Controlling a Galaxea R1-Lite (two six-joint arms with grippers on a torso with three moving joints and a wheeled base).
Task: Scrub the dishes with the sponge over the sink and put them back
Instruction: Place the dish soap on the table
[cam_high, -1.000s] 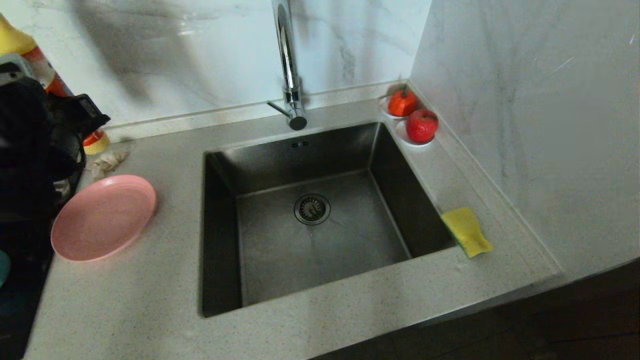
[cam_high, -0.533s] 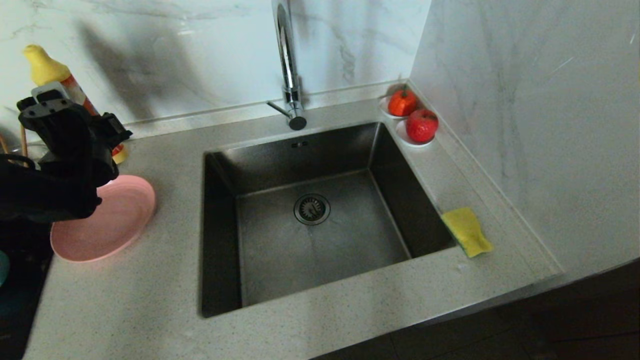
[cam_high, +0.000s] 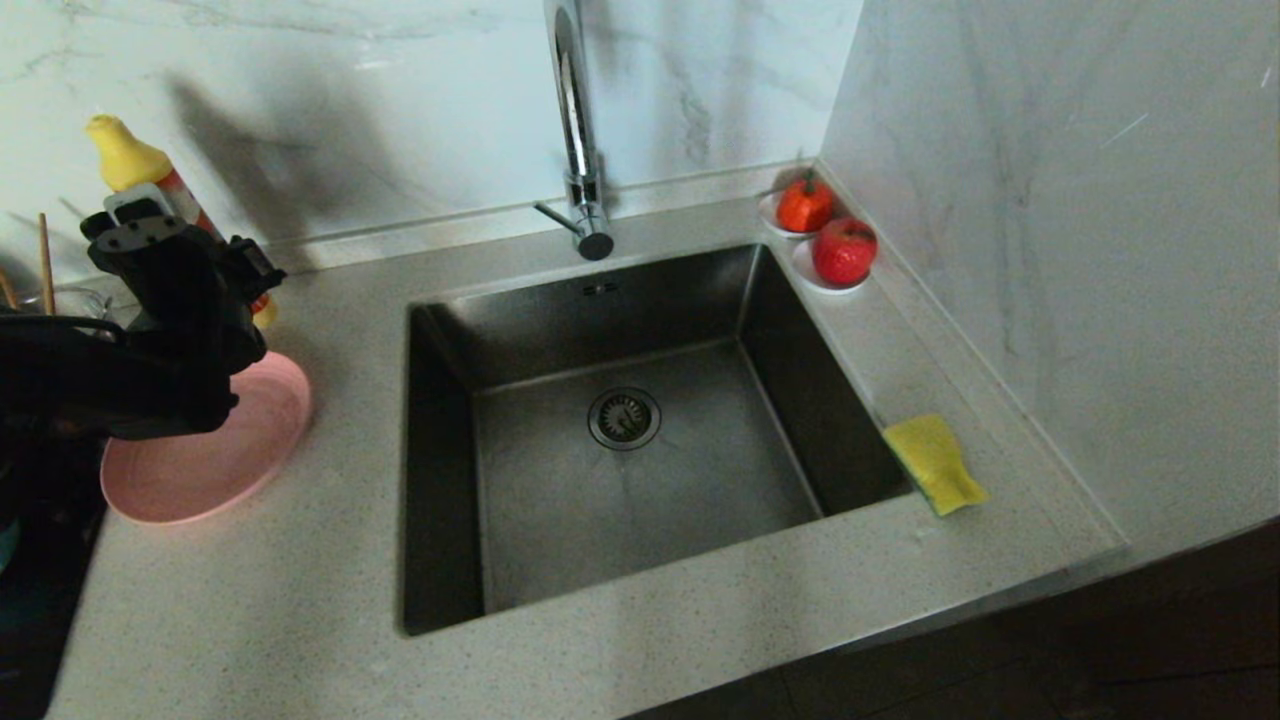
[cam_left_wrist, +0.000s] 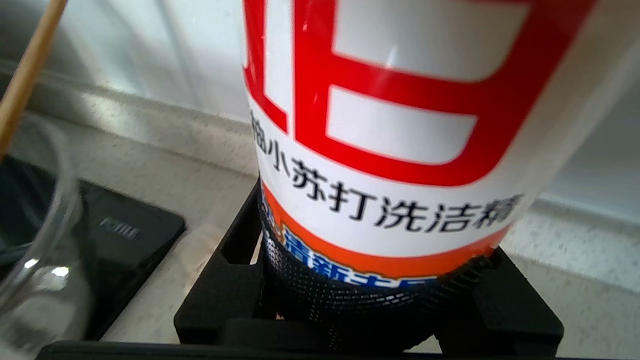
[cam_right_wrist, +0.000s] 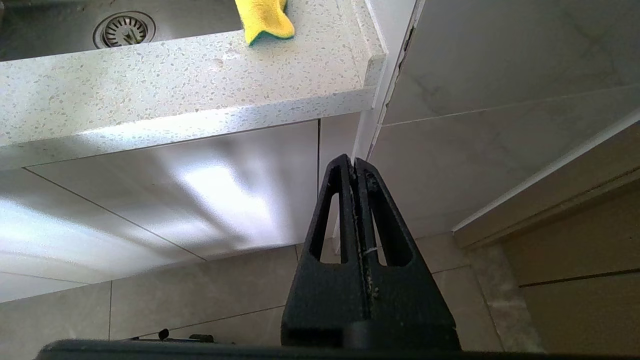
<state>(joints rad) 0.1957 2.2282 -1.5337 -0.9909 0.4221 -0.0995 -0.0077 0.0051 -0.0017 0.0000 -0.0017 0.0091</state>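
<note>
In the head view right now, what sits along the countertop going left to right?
Left gripper closed around the detergent bottle → pink plate → sink → red fruits on saucers → sponge.

Dull brushed-steel sink (cam_high: 560, 300), glossy chrome tap (cam_high: 575, 120), speckled matt stone counter (cam_high: 300, 600), polished marble-look wall (cam_high: 1050, 200), spongy yellow sponge (cam_high: 935, 462)
</note>
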